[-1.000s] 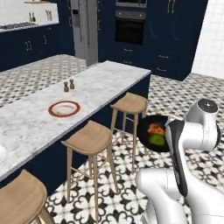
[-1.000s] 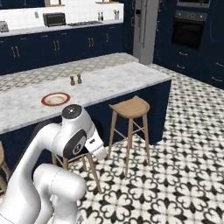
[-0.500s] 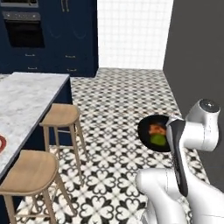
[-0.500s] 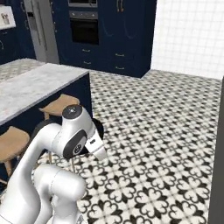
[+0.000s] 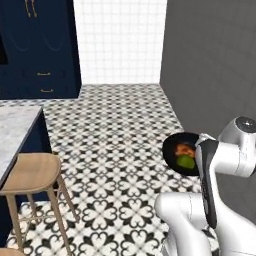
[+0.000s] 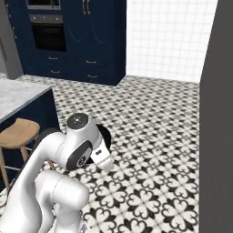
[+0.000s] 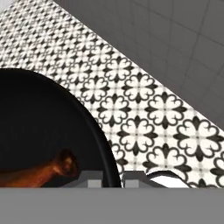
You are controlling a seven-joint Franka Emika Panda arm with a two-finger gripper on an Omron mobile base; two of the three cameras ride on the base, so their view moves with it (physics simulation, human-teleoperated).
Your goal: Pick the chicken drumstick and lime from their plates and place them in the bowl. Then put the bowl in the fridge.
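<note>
The glossy black bowl (image 5: 172, 150) hangs above the patterned floor beside my arm, tilted toward the left base camera. Inside it lie the reddish chicken drumstick (image 5: 185, 149) and the green lime (image 5: 186, 161). In the hand view my gripper (image 7: 112, 180) is shut on the bowl's rim (image 7: 99, 135), one fingertip (image 7: 92, 181) inside and one outside. The drumstick (image 7: 39, 173) lies just inside the rim. In the right base view the bowl (image 6: 106, 135) peeks out behind my arm. A strip of the grey fridge (image 6: 5, 50) shows at the left edge. The plates are out of view.
A wooden stool (image 5: 32, 172) stands by the marble island counter (image 5: 15, 130) at left. Navy cabinets (image 5: 40, 45) and a built-in oven (image 6: 45, 29) line the back. A plain grey wall (image 5: 215, 65) rises close on the right. Patterned floor (image 6: 154, 132) lies open ahead.
The whole scene has slid left as the base turns right: island and stools have moved to the edge, the grey wall has come in. The bowl stays gripped at the same spot beside the arm.
</note>
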